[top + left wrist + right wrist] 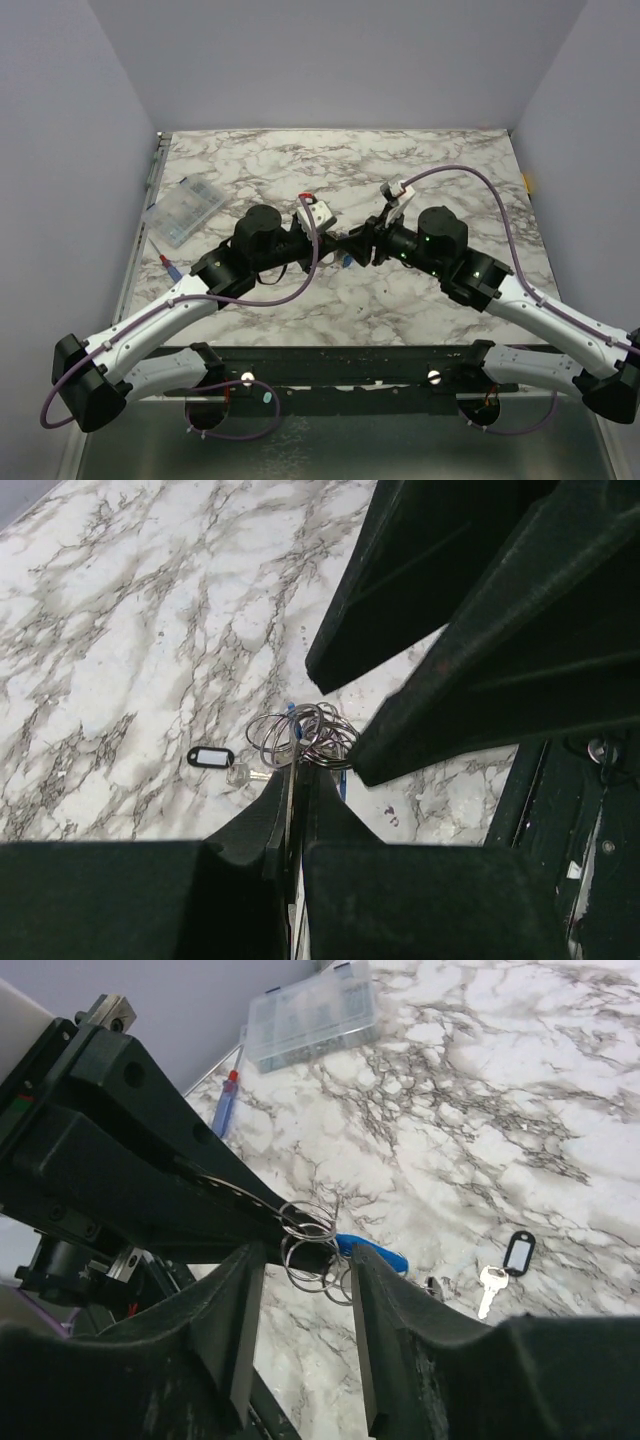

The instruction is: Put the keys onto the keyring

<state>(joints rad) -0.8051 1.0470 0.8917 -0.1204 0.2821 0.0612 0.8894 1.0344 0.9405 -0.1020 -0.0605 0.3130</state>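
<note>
A bunch of thin silvery wire loops, the keyring [292, 736], hangs above the marble table [420, 180]. My left gripper [298, 772] is shut on it, fingers pressed together on the wire. In the right wrist view the keyring [312, 1228] sits between the spread fingers of my right gripper [307, 1256], which is open. A blue plastic key head [372, 1251] hangs from the loops. One silver key [490, 1282] with a black tag [518, 1252] lies loose on the table, also visible as the key [243, 774] in the left wrist view. Both grippers [350, 245] meet tip to tip mid-table.
A clear plastic compartment box [186, 210] stands at the back left. A red and blue screwdriver [168, 265] lies near the table's left edge. Purple cables [480, 195] loop over both arms.
</note>
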